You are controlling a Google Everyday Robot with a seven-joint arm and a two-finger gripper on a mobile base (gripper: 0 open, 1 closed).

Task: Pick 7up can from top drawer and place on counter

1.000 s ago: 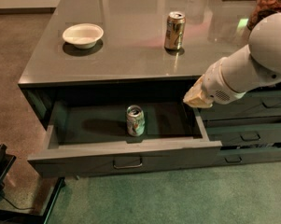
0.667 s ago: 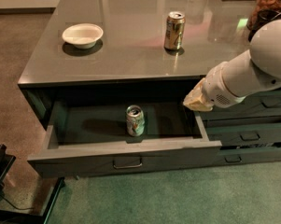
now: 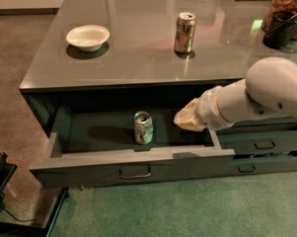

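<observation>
Reach step: the gripper (image 3: 187, 120) is hovering inside the open top drawer (image 3: 133, 161), near the upright 7up can (image 3: 143, 128), apparently not touching it. Whether it is spread cannot be told. Next: enclosing the can, then lifting it to the counter (image 3: 138, 48).

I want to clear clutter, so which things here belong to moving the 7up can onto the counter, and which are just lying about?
In the job: 7up can, upright in the open top drawer; counter; gripper, in the drawer beside the can, not touching it.
Lying about: white bowl and gold-brown can, both on the counter.
</observation>
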